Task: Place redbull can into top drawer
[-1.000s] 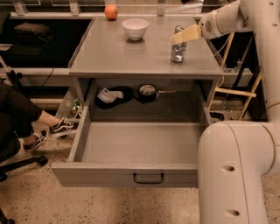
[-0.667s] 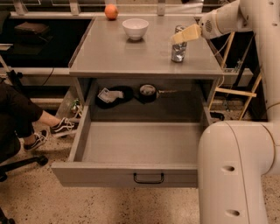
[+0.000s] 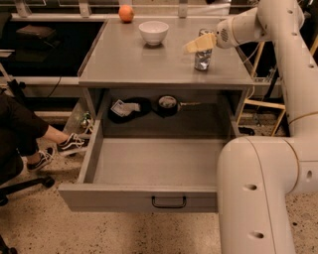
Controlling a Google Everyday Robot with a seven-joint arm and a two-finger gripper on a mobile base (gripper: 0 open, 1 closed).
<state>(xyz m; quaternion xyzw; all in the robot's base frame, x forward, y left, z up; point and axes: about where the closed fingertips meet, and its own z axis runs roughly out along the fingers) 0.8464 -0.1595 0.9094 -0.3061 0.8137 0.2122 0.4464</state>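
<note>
The can (image 3: 202,58) is being crowded up top by the gripper (image 3: 194,45) (open or clamped, can't tell), so it's risking being tipped.

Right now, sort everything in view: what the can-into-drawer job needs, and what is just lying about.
Job: redbull can, upright on the cabinet top; top drawer, pulled open; gripper, at the can's upper part.
Lying about: white bowl; orange fruit; dark objects behind the drawer.
</note>
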